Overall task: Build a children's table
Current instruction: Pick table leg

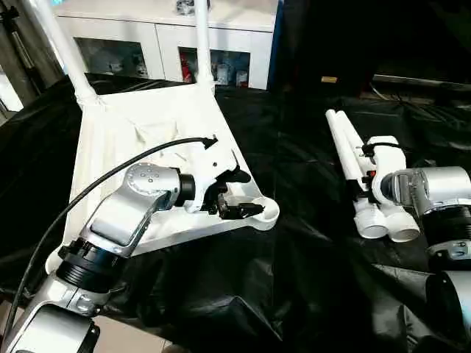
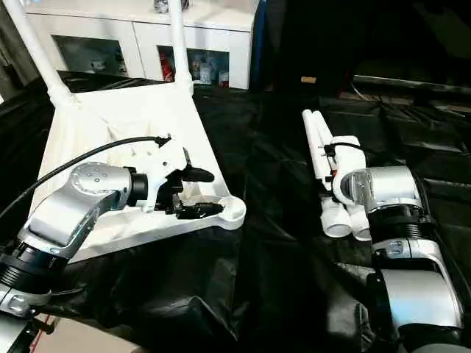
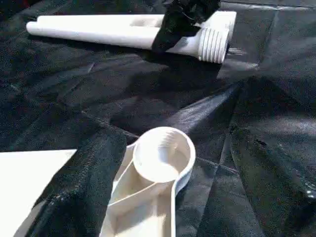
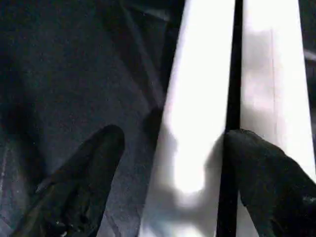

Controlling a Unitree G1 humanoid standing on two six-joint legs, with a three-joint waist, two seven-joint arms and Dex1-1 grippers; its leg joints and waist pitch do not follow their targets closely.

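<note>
L tool (image 1: pixel 239 193): we see fingers apart, at empty corner socket (image 3: pixel 160 155).
R tool (image 4: pixel 170 163): apart, straddling leg (image 4: pixel 197 123).
risk: leg may roll away.

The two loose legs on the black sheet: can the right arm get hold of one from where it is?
Probably yes: the right gripper is open astride one of the loose legs, with nothing between.

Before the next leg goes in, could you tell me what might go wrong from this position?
1. The right gripper straddles one of two loose legs lying side by side; closing may nudge the neighbour or pinch both.
2. The table top lies upside down on wrinkled black sheeting, so pushing at the empty corner socket could slide it.
3. The left gripper sits near that socket and may block insertion.
</note>
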